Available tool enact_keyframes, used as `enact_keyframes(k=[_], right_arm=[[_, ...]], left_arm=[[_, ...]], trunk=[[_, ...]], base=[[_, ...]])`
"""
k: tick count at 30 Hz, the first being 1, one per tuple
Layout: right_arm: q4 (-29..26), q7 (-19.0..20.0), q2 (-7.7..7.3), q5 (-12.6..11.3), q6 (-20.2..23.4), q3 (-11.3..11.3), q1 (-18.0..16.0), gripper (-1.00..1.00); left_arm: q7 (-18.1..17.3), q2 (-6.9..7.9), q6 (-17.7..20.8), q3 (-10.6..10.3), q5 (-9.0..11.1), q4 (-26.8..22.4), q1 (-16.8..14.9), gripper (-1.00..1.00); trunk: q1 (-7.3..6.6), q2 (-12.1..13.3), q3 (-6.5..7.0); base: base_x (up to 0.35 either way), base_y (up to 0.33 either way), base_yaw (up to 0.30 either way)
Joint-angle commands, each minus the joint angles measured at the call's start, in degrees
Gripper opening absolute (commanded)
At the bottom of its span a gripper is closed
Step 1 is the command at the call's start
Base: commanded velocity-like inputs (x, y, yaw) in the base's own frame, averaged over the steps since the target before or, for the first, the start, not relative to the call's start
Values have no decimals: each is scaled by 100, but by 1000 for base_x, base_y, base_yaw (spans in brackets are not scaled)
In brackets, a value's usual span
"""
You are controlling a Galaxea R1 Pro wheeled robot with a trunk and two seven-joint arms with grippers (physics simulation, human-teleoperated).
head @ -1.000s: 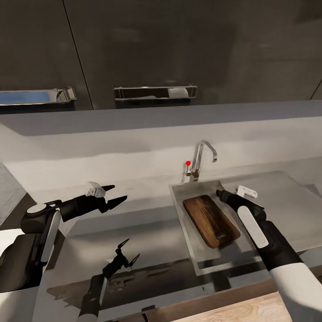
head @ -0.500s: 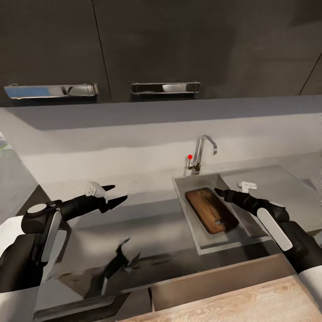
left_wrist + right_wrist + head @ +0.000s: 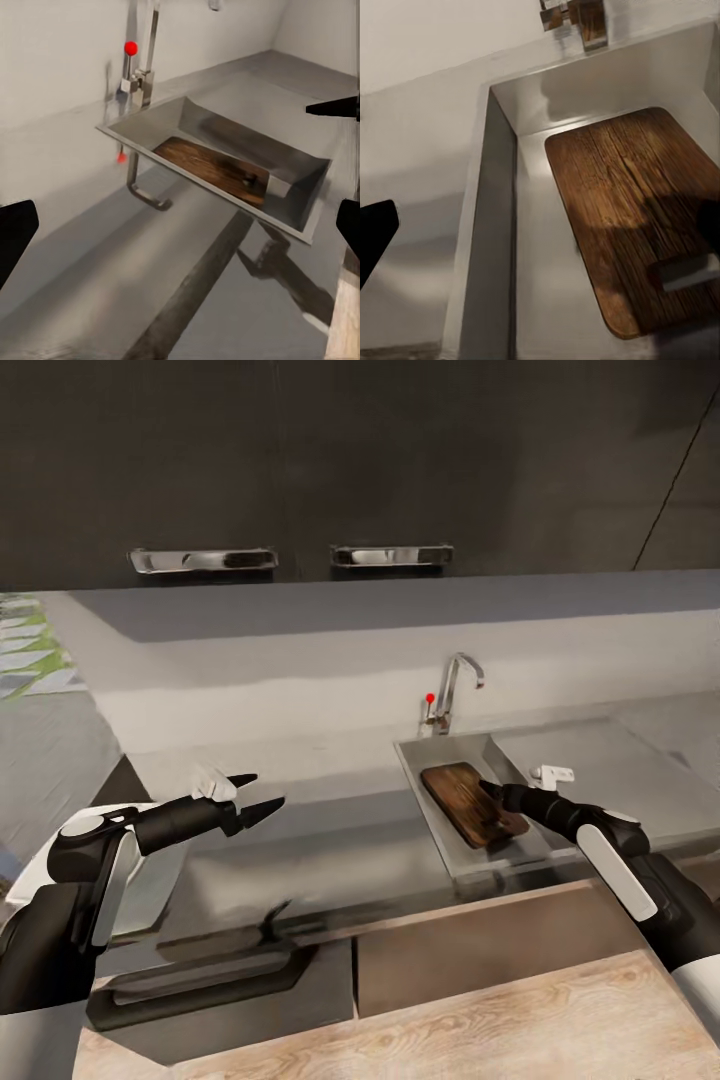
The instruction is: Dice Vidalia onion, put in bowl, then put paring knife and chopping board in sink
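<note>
Dark glossy upper cabinets (image 3: 400, 460) fill the top of the head view, with two chrome handles (image 3: 392, 555) along their lower edge and a grey wall beneath. Below runs the long grey surface (image 3: 300, 840), its thin metallic front edge above grey lower fronts and light wood-plank floor (image 3: 500, 1020).

Set into the surface towards the right is the sink (image 3: 432, 815), a rectangular steel basin with a curved chrome tap (image 3: 455, 690) at its back bearing a red dot. The chopping board (image 3: 462, 798) lies flat inside the basin, dark brown with clear grain, its slot handle at the end nearer the robot; the right wrist view shows it against the basin floor (image 3: 547, 300).

The right arm reaches over the sink's near right side, and its pincer (image 3: 492, 790) hangs well above the board's right edge; I cannot tell how far its fingers are parted. The left pincer (image 3: 262, 795) hovers over the bare surface well to the left of the sink, its dark fingers spread wide with nothing between them.
</note>
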Motion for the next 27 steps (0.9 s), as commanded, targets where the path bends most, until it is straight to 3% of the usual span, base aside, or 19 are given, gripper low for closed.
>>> enact_keyframes(k=[1,27], right_arm=[[-3,6,-5,-10,18,6,-6,100],[-9,6,-5,-10,18,7,-5,100]], left_arm=[[-10,0,57,3,25,-1,-5,100],[-10,-1,60,3,24,-1,-5,100]], trunk=[[2,-12,-3],[2,-12,238]], base=[[-91,12,0],[-11,1,0]])
